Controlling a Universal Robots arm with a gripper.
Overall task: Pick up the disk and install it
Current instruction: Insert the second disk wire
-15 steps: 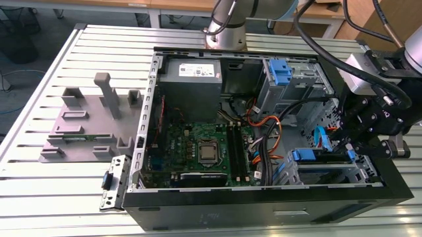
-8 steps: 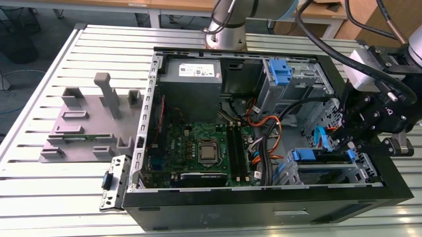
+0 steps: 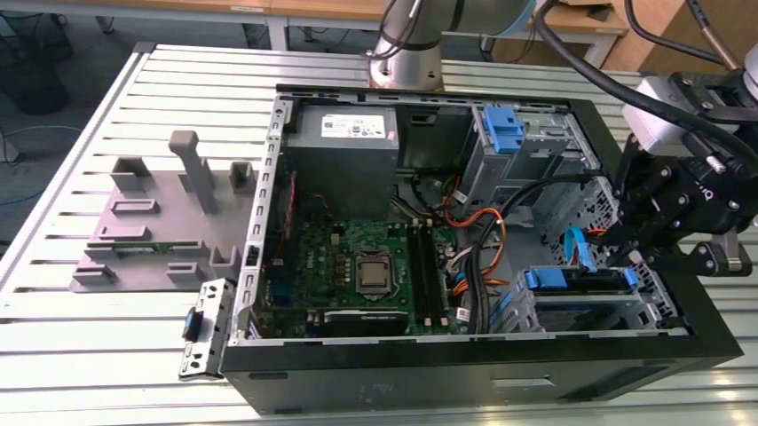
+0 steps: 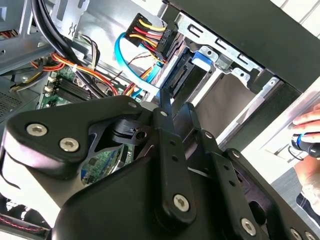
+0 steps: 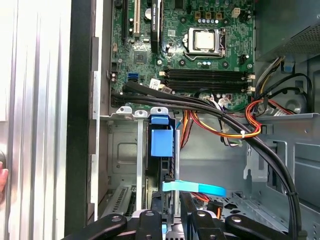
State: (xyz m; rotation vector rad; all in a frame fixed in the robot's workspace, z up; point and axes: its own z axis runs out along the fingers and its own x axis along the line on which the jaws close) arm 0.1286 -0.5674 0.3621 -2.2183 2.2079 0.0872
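Note:
The disk (image 3: 577, 280), a grey drive with blue side rails, stands on edge in the metal drive cage at the case's front corner, on the exterior view's right. My black gripper (image 3: 626, 256) hangs over the cage's outer end. In the first wrist view the gripper (image 5: 170, 220) has its jaws drawn in close on either side of the disk's near end, whose blue rail tab (image 5: 161, 142) runs away from them. The second wrist view has the gripper (image 4: 175, 112) just short of the disk (image 4: 182, 75) in its slot.
The open black computer case (image 3: 474, 377) lies on a slatted metal table. Inside are a motherboard (image 3: 367, 266), a grey power supply (image 3: 343, 133), a tall blue latch (image 3: 503, 133) and cable bundles (image 5: 235, 125). A grey fixture (image 3: 154, 222) stands beside the case. A person's hand (image 4: 310, 125) rests outside it.

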